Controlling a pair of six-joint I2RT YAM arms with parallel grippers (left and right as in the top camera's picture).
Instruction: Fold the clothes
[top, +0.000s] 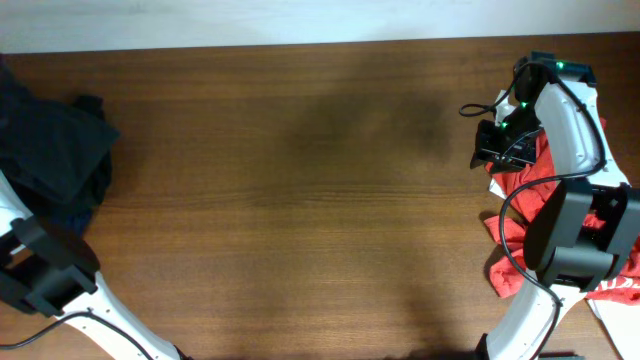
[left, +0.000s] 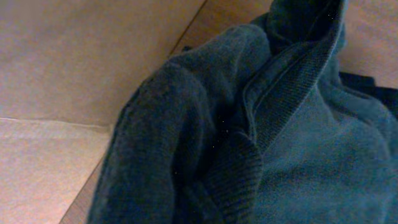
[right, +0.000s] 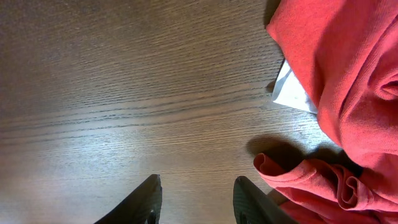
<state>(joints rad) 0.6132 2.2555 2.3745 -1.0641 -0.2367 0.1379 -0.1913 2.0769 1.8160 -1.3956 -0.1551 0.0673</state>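
Observation:
A dark blue-black knit garment (top: 50, 150) hangs from my left gripper at the table's far left edge. It fills the left wrist view (left: 249, 137) from very close, and no left fingers show there or in the overhead view. A red garment (top: 528, 195) lies bunched at the right edge, partly under the right arm. In the right wrist view the red garment (right: 348, 74) is on the right, with a rolled hem close to the right finger. My right gripper (top: 488, 152) (right: 196, 182) is open and empty over bare wood, just left of the red cloth.
The wooden table (top: 300, 200) spans the view between the two garments. A white piece (right: 291, 92) pokes out from under the red garment. More white material (top: 612, 312) lies at the lower right corner beside the right arm's base.

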